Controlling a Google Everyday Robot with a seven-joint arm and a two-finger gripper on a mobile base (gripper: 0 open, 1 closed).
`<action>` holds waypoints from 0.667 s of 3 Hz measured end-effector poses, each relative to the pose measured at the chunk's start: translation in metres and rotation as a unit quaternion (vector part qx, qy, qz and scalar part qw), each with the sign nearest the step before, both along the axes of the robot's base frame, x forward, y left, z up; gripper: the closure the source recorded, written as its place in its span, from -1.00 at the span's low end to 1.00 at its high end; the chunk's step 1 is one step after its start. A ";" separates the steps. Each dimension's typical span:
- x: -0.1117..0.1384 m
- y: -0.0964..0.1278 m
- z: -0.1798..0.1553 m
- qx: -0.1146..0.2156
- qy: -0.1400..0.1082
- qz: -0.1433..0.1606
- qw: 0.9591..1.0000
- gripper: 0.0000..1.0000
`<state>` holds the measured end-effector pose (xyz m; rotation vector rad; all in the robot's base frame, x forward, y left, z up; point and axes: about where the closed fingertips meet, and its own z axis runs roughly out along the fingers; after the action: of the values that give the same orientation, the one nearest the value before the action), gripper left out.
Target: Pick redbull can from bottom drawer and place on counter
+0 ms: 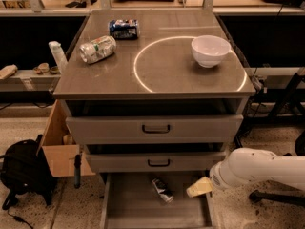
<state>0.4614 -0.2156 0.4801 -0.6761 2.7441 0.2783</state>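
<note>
The redbull can (162, 190) lay on its side in the bottom drawer (128, 213), just left of my gripper (200, 188), which held nothing. I couldn't tell how far open the gripper was. I judged the can light, slick and easily dented, best taken across its middle.

Smooth counter (164, 68) with a dull sheen; glossy white bowl (210, 50); shiny metal redbull can (162, 190) on the matt floor of the bottom drawer (136, 205); smooth pale plastic gripper (199, 188) over that drawer's right side
</note>
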 end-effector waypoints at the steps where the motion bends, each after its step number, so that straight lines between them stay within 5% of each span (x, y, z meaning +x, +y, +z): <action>1: -0.004 0.010 -0.019 -0.004 0.009 0.007 1.000 -1.00; 2: -0.011 0.037 -0.048 -0.002 0.033 0.037 0.999 -1.00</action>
<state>0.4500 -0.1785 0.4318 -0.7843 2.7867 0.3159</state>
